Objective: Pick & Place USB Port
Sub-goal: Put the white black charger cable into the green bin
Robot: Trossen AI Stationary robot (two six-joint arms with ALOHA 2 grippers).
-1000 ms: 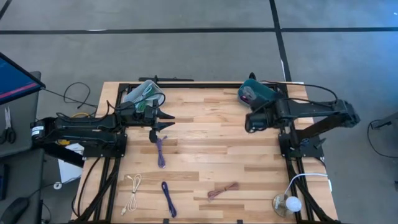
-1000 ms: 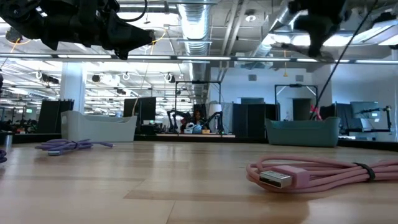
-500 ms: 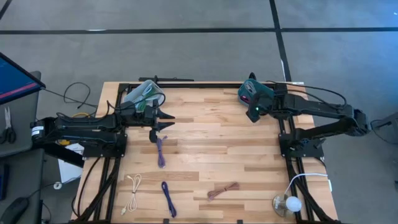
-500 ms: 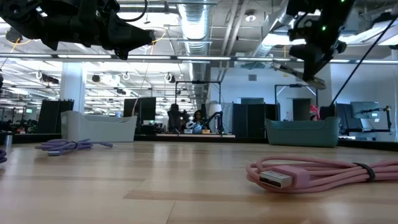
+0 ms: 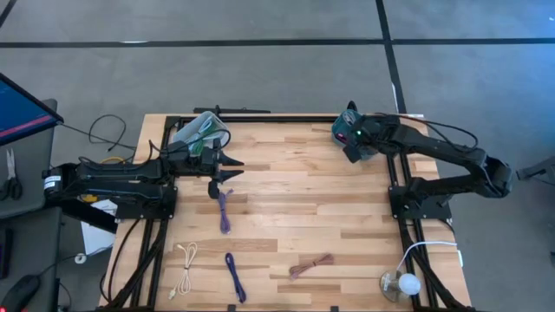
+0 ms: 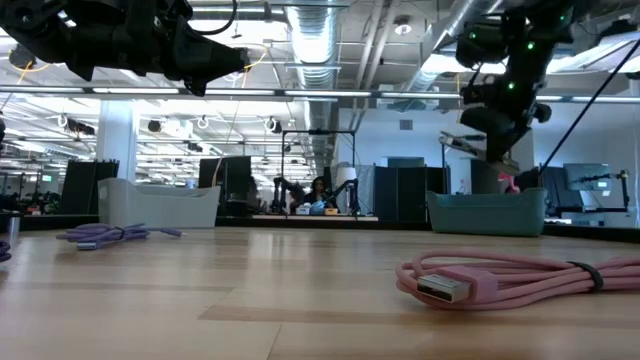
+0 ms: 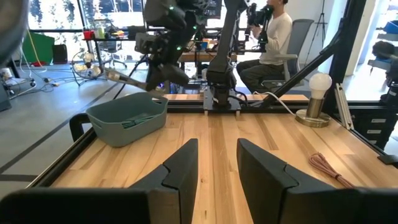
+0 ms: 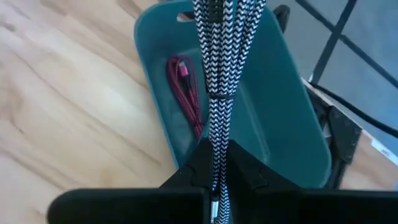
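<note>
My right gripper (image 8: pixel 215 177) is shut on a tied bundle of black-and-white braided USB cable (image 8: pixel 219 56). It hangs over the teal bin (image 8: pixel 292 124) at the table's far right (image 5: pixel 340 132); a red cable (image 8: pixel 184 84) lies on the bin's floor. The low view shows the gripper (image 6: pixel 492 130) above that bin (image 6: pixel 487 212). My left gripper (image 5: pixel 234 169) waits open at the table's left, level, with nothing between its fingers (image 7: pixel 214 165). A purple cable (image 5: pixel 224 211) lies on the table just near of it. My right gripper pinches one end of the cable bundle (image 8: pixel 216 163) between its two fingers (image 8: pixel 249 171). The fingers slant down toward the bin and lie along the bundle. The bundle juts out past the fingertips, lifted clear above the bin's opening.
A grey bin (image 5: pixel 201 130) stands at the far left. Near the front edge lie a white cable (image 5: pixel 184 267), a purple cable (image 5: pixel 235 276) and a pink cable (image 5: pixel 310 266). A lamp bulb (image 5: pixel 401 282) sits at the near right corner.
My right gripper has carried the cable bundle toward the table's far edge and downward, from beside the teal bin to over it. It has tipped further down and rolled on the way. It has stayed shut.
</note>
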